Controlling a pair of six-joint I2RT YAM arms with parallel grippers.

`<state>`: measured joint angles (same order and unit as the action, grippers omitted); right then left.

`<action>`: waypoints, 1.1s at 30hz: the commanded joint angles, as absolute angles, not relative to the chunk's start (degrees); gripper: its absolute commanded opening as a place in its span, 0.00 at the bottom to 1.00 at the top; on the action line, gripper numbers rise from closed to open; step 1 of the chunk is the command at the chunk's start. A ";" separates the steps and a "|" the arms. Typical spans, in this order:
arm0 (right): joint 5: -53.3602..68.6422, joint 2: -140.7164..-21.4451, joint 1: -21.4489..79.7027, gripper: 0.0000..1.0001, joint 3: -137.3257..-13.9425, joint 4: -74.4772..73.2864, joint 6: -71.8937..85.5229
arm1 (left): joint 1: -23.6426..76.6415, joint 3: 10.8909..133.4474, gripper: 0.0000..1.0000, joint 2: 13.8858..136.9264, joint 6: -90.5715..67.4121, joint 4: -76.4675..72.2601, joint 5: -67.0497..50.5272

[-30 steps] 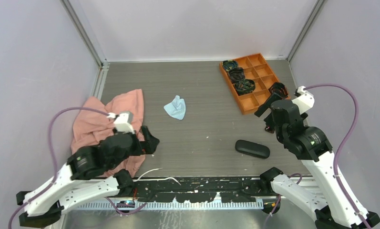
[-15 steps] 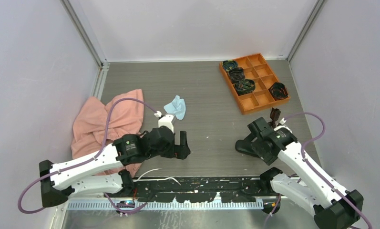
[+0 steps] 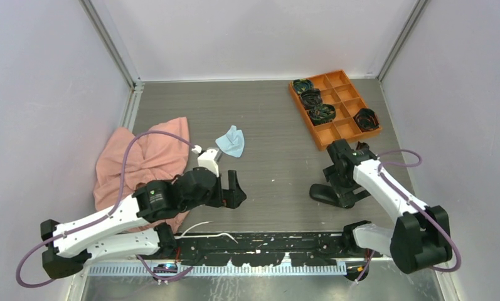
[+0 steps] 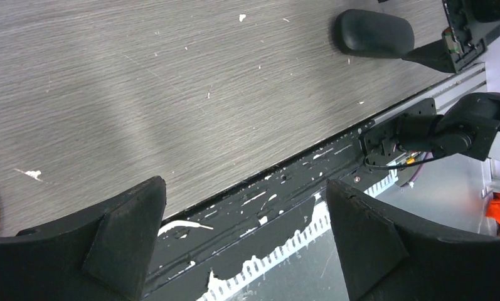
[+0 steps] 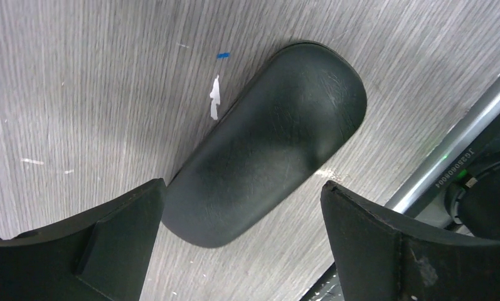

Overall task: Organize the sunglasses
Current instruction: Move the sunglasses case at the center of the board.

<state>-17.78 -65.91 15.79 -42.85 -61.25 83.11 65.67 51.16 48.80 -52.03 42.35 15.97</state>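
Top external shows both arms reaching out over the table [image 3: 272, 125], the right one low and the left one higher. The right jaws hang directly over the black glasses case [image 3: 318, 193], which lies shut near the table's front edge on the right side. On the right wrist camera those jaws stand wide apart with the case lying slantwise between them. One end of it sits close by the left-hand finger, but I cannot tell whether anything touches. A small white scrap [image 5: 214, 97] and a blue fleck [image 5: 223, 56] sit on the table just beside the case.

The left jaws are also spread wide and hold nothing. On the left wrist camera they hover above bare wood grain near the front edge, with the case far off in the upper right corner.

I cannot make out the sunglasses in any of the three views. If they are on the table, the right arm may be covering them.

At the back right stands the orange tray [image 3: 336, 80], with dark coiled bundles [image 3: 322, 113] in four of its compartments. A pink cloth [image 3: 131, 160] lies crumpled at the left, partly under the left arm. A small light blue cloth [image 3: 230, 143] sits near the middle of the table.
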 commanded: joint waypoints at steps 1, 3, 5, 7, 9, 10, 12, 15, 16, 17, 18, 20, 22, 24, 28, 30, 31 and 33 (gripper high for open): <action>-15.83 -70.16 14.37 1.00 -42.63 -56.83 84.63 | 65.81 47.71 1.00 44.57 -53.55 41.03 17.67; -14.80 -72.14 14.25 1.00 -42.62 -54.98 83.58 | 65.80 46.46 1.00 43.29 -54.20 40.34 17.64; -14.49 -73.79 14.32 0.99 -42.60 -52.77 82.06 | 65.78 45.30 1.00 42.45 -54.62 38.84 17.47; -14.51 -75.85 14.41 0.97 -43.55 -51.08 78.85 | 65.79 44.06 1.00 42.53 -54.54 36.39 16.37; -14.35 -78.91 15.10 0.96 -45.70 -50.87 74.93 | 65.82 44.38 1.00 43.67 -53.97 35.90 15.29; -14.41 -80.62 15.69 0.96 -46.84 -51.15 72.99 | 65.81 44.98 1.00 44.44 -53.33 36.36 15.00; -13.73 -83.51 17.10 0.93 -48.27 -50.20 68.73 | 65.75 46.46 1.00 45.98 -52.16 37.40 14.55; -10.93 -85.70 20.44 0.88 -48.09 -45.53 62.49 | 65.81 48.71 1.00 47.43 -50.90 39.07 14.74; -10.47 -85.75 22.03 0.87 -47.78 -44.13 61.25 | 65.78 49.36 1.00 47.53 -50.67 39.60 15.09; -9.56 -85.63 23.68 0.87 -47.31 -42.21 59.20 | 65.81 49.95 1.00 47.48 -50.63 40.19 15.71; -9.34 -85.72 25.65 0.87 -47.13 -41.05 57.96 | 65.83 50.42 1.00 47.28 -50.63 40.71 16.26; -9.01 -85.57 29.38 0.85 -46.94 -39.17 55.67 | 65.80 50.93 1.00 46.11 -51.06 41.67 17.80; -7.28 -85.38 32.96 0.81 -46.33 -35.99 53.16 | 65.80 50.98 1.00 44.57 -52.16 42.87 19.99; -3.88 -85.57 36.39 0.75 -45.92 -31.92 50.18 | 65.83 50.70 1.00 42.52 -53.52 44.19 21.97; -2.03 -88.05 45.51 0.73 -49.26 -29.05 46.11 | 65.72 49.75 1.00 37.73 -56.93 48.81 26.47; -2.72 -90.71 49.72 0.73 -52.60 -30.16 43.92 | 65.74 49.07 1.00 35.23 -59.27 50.82 28.40; -3.11 -92.11 51.90 0.73 -54.53 -30.95 42.79 | 65.74 48.64 1.00 34.11 -59.98 51.48 28.87; -4.04 -95.03 55.84 0.76 -58.07 -32.57 40.53 | 65.68 47.64 1.00 32.01 -60.79 51.75 29.23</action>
<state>-4.51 -91.09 49.69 -51.55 -33.23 47.03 65.67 48.71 35.42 -56.93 48.42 24.49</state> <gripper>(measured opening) 0.743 0.996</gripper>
